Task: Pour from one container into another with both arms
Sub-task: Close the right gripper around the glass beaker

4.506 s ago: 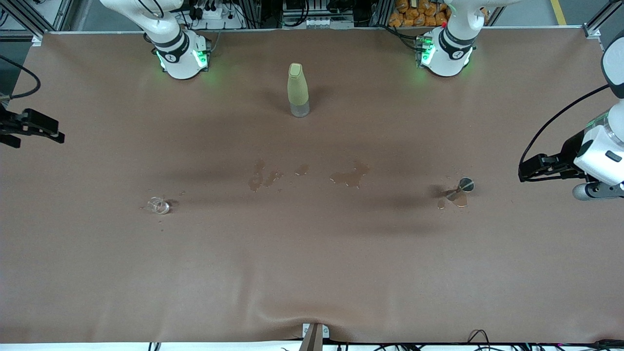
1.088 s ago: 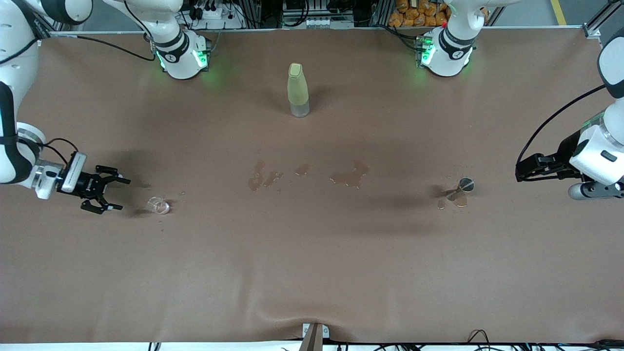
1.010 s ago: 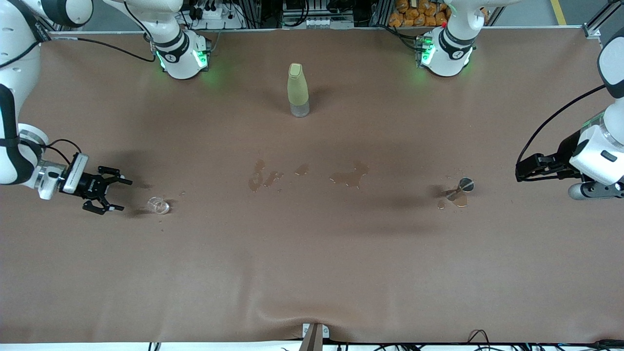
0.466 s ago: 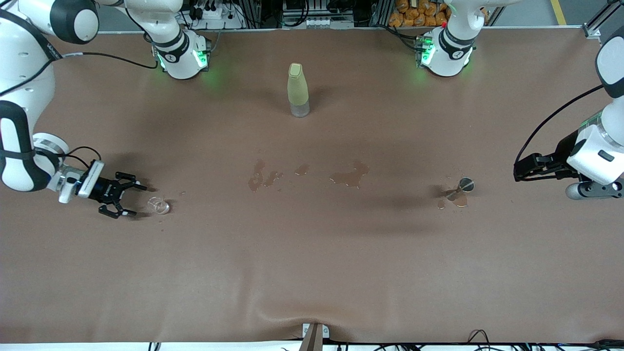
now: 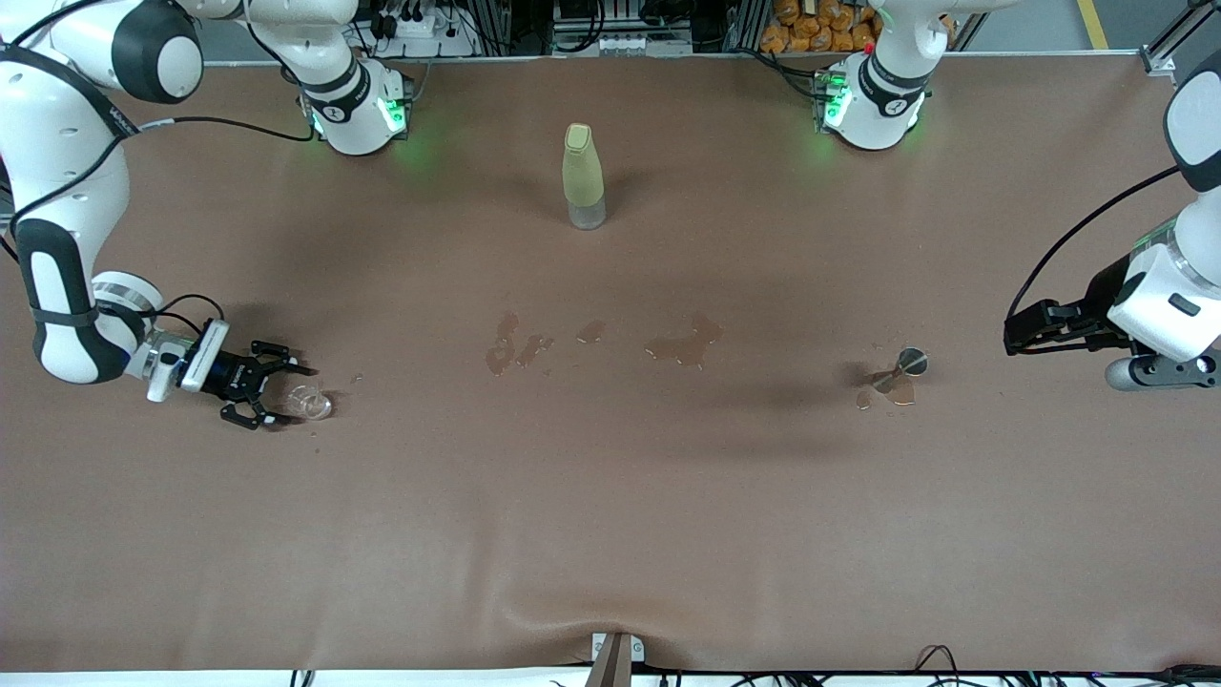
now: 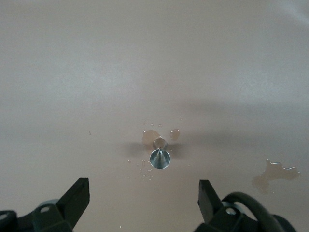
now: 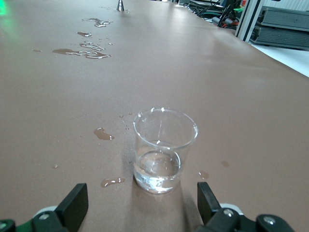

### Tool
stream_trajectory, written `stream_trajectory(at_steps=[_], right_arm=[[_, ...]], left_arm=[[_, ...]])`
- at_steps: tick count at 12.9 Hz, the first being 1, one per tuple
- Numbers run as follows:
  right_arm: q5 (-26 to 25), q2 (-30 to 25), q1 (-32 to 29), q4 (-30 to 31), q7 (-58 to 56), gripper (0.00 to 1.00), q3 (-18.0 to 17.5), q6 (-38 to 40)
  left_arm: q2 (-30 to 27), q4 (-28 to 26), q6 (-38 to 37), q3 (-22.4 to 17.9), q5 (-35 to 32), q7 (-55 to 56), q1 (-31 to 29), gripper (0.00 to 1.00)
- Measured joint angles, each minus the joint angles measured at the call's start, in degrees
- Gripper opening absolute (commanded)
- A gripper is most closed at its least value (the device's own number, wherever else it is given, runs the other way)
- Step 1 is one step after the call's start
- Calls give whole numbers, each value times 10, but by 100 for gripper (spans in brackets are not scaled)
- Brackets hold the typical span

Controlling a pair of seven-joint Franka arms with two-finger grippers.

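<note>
The squat clear cup (image 5: 310, 404) stands upright at the left of the front view, a little below mid-height, toward the right arm's end of the table (image 5: 610, 534); the right wrist view shows some clear liquid in its bottom (image 7: 161, 159) and small droplets on the cloth around it. The right gripper (image 5: 272, 392) sits low just beside the cup, its fingers (image 7: 72, 205) spread wide, one to each side; they appear not to touch the glass, though the front view is too small to be sure.

At the right of the front view, at about the same height, the metal jigger (image 5: 906, 367) stands in a small wet patch; in the left wrist view it shows from above (image 6: 160, 155). The left gripper (image 5: 1013, 336) hangs near it at the frame's right edge, over the table's end, its fingers (image 6: 77, 200) released and holding nothing.

Puddles (image 5: 682, 345) lie mid-frame between the cup and the jigger. A tall yellow-green bottle (image 5: 582, 176) stands upper centre.
</note>
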State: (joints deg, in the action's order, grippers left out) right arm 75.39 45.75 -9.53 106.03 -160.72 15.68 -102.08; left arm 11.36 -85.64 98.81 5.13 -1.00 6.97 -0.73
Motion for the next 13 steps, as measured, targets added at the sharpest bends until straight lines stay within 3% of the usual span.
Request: stream_trajectory(at_steps=[13], right_arm=[[65, 33, 0, -3, -12, 100, -29, 43]], left_arm=[[0, 0, 0, 0, 0, 0, 0, 100]])
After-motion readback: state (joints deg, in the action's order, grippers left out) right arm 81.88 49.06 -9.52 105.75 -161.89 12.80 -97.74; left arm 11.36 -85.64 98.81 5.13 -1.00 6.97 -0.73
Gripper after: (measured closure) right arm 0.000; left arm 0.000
